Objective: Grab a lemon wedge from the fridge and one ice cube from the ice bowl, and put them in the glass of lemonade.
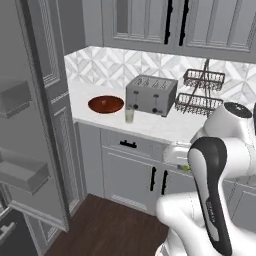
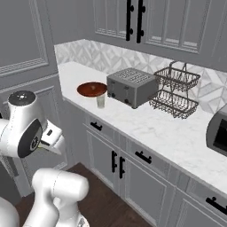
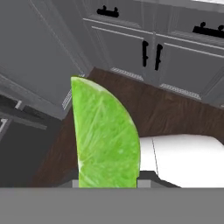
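1. Fridge (image 1: 35, 150): door open at left, beside the cabinets; open floor between it and the table.
2. Table (image 2: 146, 128): bare front edge right of the toaster (image 2: 131, 86).
3. Bowl (image 2: 91, 89): ice not yet fetched.
4. Glass (image 2: 101, 101): just beside the bowl, nothing added.
5. Wedge (image 3: 105, 135): out of the fridge, pinched between the fingers, high over the floor.

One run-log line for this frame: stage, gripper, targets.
stage: carrying | gripper: shut on yellow-green lemon wedge | clear glass of lemonade: on counter beside reddish-brown ice bowl | ice cube: not yet fetched
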You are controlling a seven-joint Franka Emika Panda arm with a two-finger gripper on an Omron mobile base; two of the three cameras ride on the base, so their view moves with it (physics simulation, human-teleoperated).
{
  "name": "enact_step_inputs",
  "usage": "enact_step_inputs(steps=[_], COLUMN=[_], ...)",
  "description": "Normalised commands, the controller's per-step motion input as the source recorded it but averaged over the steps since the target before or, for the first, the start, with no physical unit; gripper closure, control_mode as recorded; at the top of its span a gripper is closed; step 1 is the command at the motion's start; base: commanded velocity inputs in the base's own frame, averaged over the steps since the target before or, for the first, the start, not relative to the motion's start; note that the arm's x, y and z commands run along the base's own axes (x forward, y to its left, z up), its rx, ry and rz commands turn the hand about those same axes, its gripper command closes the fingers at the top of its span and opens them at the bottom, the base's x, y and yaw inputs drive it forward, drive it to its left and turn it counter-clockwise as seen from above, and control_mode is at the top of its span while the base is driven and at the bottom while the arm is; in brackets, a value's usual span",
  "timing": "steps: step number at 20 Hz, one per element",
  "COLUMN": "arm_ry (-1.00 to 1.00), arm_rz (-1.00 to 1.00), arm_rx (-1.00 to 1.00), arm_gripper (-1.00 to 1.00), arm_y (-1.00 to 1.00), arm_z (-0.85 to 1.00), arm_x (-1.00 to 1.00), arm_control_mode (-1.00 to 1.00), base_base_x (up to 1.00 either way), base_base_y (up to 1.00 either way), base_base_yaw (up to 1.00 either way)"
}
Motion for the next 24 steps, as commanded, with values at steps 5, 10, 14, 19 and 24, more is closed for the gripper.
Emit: enact_step_inputs(steps=[5, 10, 14, 19, 24], arm_ry=[0.00, 0.00, 0.00, 0.00, 0.00], arm_rz=[0.00, 0.00, 0.00, 0.00, 0.00], arm_rx=[0.00, 0.00, 0.00, 0.00, 0.00], arm_gripper=[1.00, 1.00, 1.00, 1.00, 1.00], arm_y=[0.00, 0.00, 0.00, 0.00, 0.00], arm_z=[0.00, 0.00, 0.00, 0.00, 0.00], arm_x=[0.00, 0.00, 0.00, 0.00, 0.00], arm_control_mode=[1.00, 1.00, 1.00, 1.00, 1.00], base_base_x=[0.88, 0.99, 1.00, 0.52, 0.00], base_base_y=[0.01, 0.04, 0.00, 0.00, 0.00], base_base_yaw=[-0.10, -0.13, -0.10, -0.02, 0.00])
